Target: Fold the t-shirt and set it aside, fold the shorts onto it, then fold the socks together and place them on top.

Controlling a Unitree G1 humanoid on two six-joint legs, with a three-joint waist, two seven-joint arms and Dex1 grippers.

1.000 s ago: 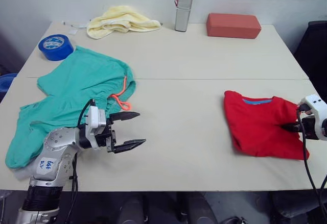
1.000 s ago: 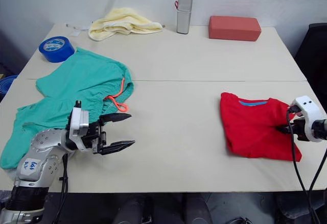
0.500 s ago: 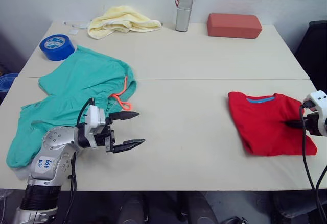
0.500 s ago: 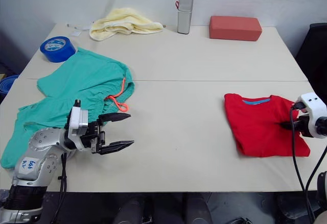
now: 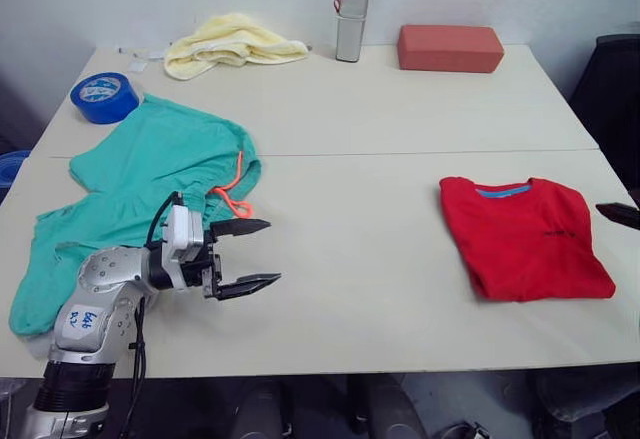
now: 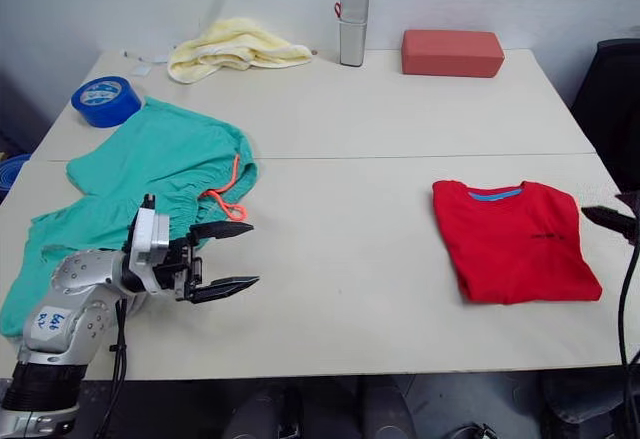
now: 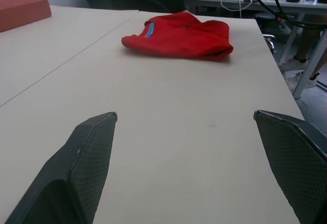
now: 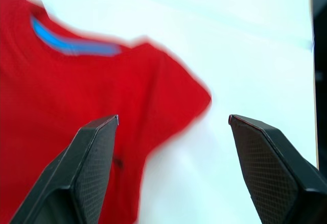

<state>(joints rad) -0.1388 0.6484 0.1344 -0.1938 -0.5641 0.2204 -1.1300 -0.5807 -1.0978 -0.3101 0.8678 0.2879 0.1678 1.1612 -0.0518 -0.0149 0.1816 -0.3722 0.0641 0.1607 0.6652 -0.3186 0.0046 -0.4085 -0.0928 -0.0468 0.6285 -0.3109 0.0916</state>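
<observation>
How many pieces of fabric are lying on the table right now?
3: a folded red t-shirt on the table's right side, spread teal-green shorts on its left, and a crumpled pale yellow towel at the far edge. Smaller items may be hidden.

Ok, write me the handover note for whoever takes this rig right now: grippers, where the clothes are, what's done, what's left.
Left gripper: open, empty, hovering over bare table beside the teal-green fabric shorts.
Right gripper: open, empty, at the table's right edge by the shirt.
Plain bright red cotton t-shirt: folded, lying flat on the right side of the beige table.
Shorts: spread unfolded on the left, orange-pink drawstring showing.
Done: shirt folded and set aside.
Left: fold shorts onto shirt, then the socks, which I can't locate.
</observation>
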